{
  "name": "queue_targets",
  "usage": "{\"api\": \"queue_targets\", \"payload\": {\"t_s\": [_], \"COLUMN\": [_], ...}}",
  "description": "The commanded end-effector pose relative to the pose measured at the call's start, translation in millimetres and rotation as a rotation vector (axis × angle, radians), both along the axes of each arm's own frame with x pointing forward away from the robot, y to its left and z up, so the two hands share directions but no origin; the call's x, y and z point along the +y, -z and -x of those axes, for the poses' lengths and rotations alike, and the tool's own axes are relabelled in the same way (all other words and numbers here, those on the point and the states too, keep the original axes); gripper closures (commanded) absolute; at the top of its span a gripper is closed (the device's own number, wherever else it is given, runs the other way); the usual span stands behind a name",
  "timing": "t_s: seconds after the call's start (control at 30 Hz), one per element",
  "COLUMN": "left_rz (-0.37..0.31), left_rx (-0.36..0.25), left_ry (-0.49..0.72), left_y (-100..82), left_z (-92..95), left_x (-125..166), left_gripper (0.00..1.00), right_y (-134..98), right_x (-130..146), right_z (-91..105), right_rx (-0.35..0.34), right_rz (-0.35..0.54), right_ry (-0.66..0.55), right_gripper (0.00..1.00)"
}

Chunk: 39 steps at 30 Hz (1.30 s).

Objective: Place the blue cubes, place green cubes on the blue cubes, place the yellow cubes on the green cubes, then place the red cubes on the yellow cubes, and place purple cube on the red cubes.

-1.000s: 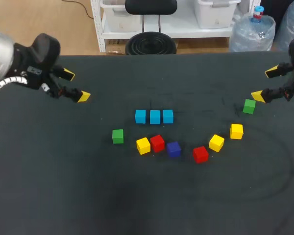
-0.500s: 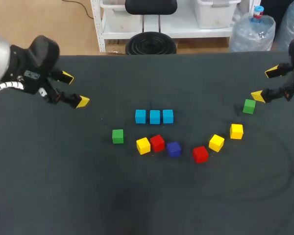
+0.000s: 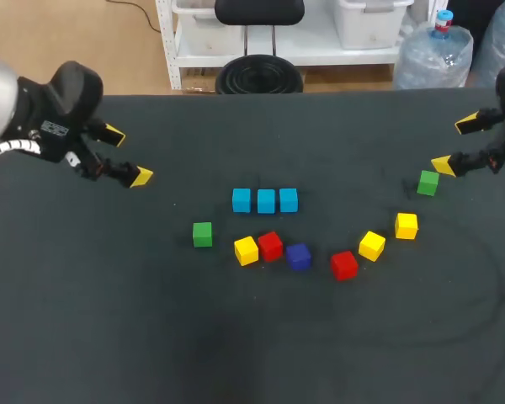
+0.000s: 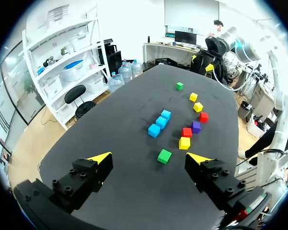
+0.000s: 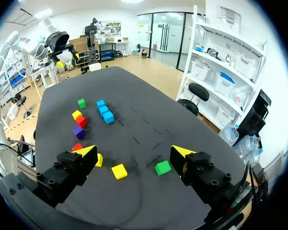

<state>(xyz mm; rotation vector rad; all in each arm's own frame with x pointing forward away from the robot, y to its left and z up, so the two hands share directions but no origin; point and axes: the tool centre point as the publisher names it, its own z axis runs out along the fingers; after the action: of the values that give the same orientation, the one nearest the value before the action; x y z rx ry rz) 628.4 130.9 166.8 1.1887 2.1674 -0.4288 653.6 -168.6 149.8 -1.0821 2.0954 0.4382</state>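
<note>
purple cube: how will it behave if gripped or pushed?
The purple cube looks rigid and flat-faced, so it likely slides and won't roll. A red cube sits close beside it, so a push may nudge that too.

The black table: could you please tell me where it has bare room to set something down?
The black table is bare along its near strip, in front of the purple cube, and between the row of three blue cubes and the far edge. It is crowded from the left green cube to the right green cube by the right tool.
</note>
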Motion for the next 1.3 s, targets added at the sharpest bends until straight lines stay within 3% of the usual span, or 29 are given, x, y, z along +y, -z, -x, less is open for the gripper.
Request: {"api": "queue_targets", "payload": {"t_s": [0.03, 0.6, 0.9, 1.3], "left_rz": [-0.006, -0.006, -0.006, -0.006], "left_rx": [0.003, 0.003, 0.003, 0.003], "left_ry": [-0.002, -0.002, -0.002, -0.002], "left_y": [-0.7, -0.7, -0.7, -0.7], "left_z": [-0.4, -0.4, -0.4, -0.4], "left_x": [-1, -1, -1, -1], "left_gripper": [0.0, 0.0, 0.0, 0.0], "right_y": [0, 6, 17, 29], "right_x": [0, -2, -10, -8], "right_z": [0.5, -4.5, -10.6, -14.6], "right_rx": [0.0, 0.012, 0.038, 0.065], "right_rz": [0.002, 0.026, 0.053, 0.208], "right_ry": [0.002, -0.032, -0.156, -0.378], "right_gripper": [0.0, 0.0, 0.0, 0.0]}}
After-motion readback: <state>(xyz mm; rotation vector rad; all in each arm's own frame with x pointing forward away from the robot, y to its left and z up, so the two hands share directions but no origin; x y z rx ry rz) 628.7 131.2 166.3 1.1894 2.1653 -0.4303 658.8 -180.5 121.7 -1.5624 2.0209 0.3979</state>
